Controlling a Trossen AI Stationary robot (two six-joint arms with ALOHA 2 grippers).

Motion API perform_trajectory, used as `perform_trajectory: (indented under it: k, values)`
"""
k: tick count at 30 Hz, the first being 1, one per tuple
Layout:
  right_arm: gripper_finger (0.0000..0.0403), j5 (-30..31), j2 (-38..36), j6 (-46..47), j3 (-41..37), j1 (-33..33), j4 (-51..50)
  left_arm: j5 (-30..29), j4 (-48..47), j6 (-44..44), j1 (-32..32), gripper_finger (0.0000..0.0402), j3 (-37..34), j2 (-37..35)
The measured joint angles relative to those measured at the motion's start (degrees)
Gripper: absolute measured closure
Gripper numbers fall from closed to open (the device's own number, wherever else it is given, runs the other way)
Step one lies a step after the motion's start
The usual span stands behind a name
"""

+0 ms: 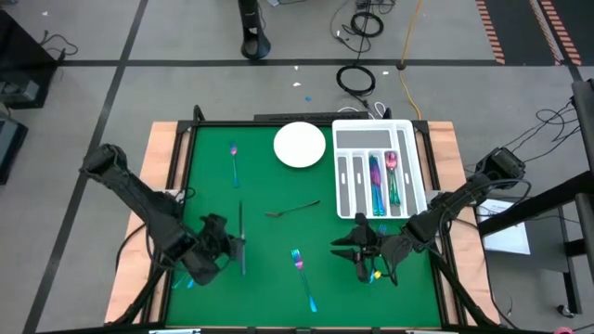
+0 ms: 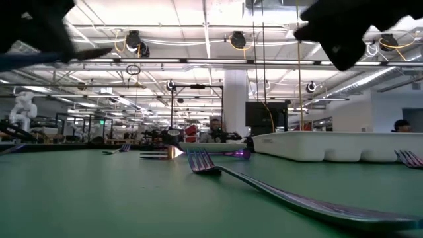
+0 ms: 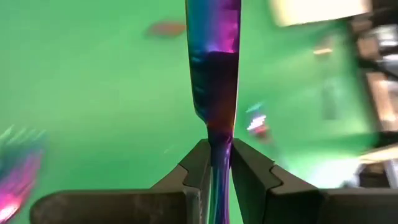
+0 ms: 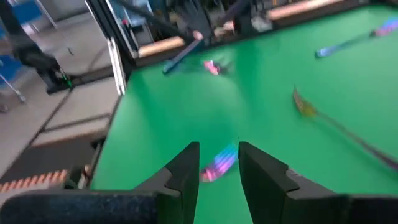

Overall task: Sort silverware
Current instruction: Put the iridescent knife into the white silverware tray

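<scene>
1. High view: lower left, the left gripper [image 1: 232,247] holds a slim iridescent metal knife [image 1: 241,232] above the green tabletop [image 1: 278,250], probably bound for the white slotted tray [image 1: 379,167] at upper right.
2. Low view: an iridescent fork [image 2: 264,190] lies in the foreground.
3. Left wrist view: the fingers [image 3: 198,171] are clenched on the knife's handle.
4. Right wrist view: the right gripper [image 4: 219,165] fingers are parted and empty, seemingly waiting.

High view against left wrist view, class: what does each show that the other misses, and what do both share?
Only the high view shows the white plate, the slotted tray already holding silverware, the fork near the front edge and the right gripper, empty above the mat. Only the left wrist view shows the fingers pinching the knife's handle. Both show the left gripper holding the knife over the green mat.
</scene>
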Motion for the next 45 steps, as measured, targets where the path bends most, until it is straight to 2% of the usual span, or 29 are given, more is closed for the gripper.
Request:
perform_trajectory:
  k: [3,9,13,15,21,24,29,45]
  values:
    - [0.0303,-2.4,0.0,-3.6,0.0,-2.1,5.1,-3.6,7.6,12.6,2.8,0.0344,0.0,-2.1]
    - [0.0303,-20.3,0.0,-6.2,0.0,-10.1,13.8,-3.3,24.6,43.5,9.6,0.0344,0.0,-3.7]
    - [0.0301,-31.6,0.0,-7.9,1.1,-15.8,14.8,2.4,35.5,62.5,14.2,0.0344,0.0,-3.7]
    - [0.0294,-34.5,0.0,-9.6,2.5,-17.4,15.0,5.4,40.7,70.2,16.3,0.0344,0.0,-3.7]
    - [0.0237,-35.5,0.0,-14.7,7.5,-19.8,15.0,18.6,57.5,89.3,21.5,0.0344,0.1,-3.7]
    - [0.0201,-33.7,0.0,-15.2,9.9,-20.4,14.0,21.8,62.3,94.8,23.2,0.0344,0.1,-3.7]
    - [0.0164,-25.3,0.4,-18.8,12.7,-20.6,11.0,19.0,64.0,97.7,25.4,0.0344,0.1,-3.2]
    - [0.0162,-20.5,6.1,-20.0,15.9,-24.6,11.7,18.3,65.7,97.9,30.4,0.0344,0.1,-1.1]
